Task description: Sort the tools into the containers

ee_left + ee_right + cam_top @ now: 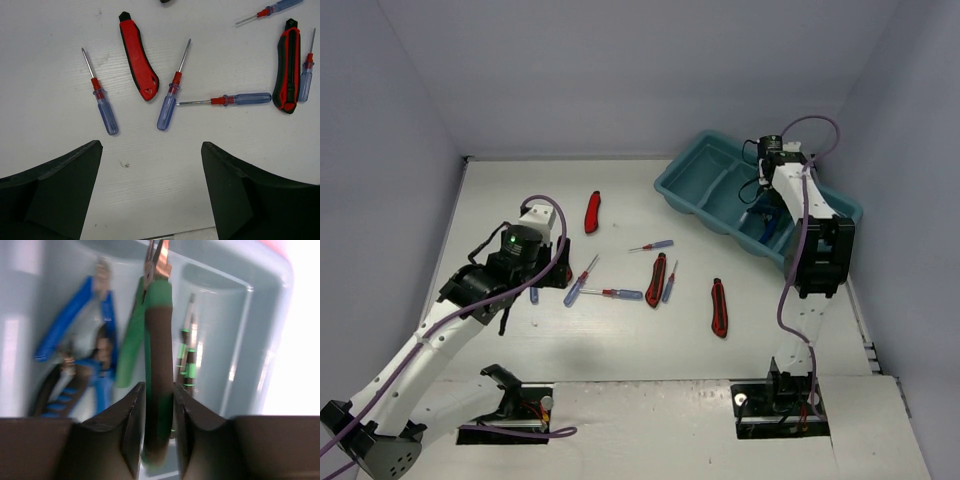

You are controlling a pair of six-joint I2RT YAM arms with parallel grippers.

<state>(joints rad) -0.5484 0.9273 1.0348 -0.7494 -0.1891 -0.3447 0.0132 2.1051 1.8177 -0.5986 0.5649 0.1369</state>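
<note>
Tools lie scattered over the white table (620, 340) in the overhead view. You have a plain red utility knife (592, 211) toward the back, two red-and-black utility knives (719, 306) nearer the middle, and blue-handled screwdrivers (620, 293) among them. The teal tray (692, 172) sits at the far right. Your left gripper (548, 280) hangs high at the left of the spread, just beside a short screwdriver (533, 295). Your right gripper (760, 200) reaches down into a compartment toward the tray's right end. The arm hides which one, and from here you cannot tell how its fingers stand.

From the left wrist, the fingers (60, 190) stand wide apart with only bare table between them. Every tool lies beyond the tips and clear of them. The nearest screwdriver (167, 107) lies almost straight ahead, its handle end pointing toward the gap between the fingers. Another lies off to the left and the plain red knife sits between those two.

From the right wrist, blurred as it is, you see the fingers (125, 430) clamped on one handle of the green-handled pliers (157, 315), nose pointing away over the compartment. Blue-handled pliers (75, 325) lie inside to the left. Thin green-banded screwdrivers (189, 355) lie to the right, near the compartment wall (245, 350).
</note>
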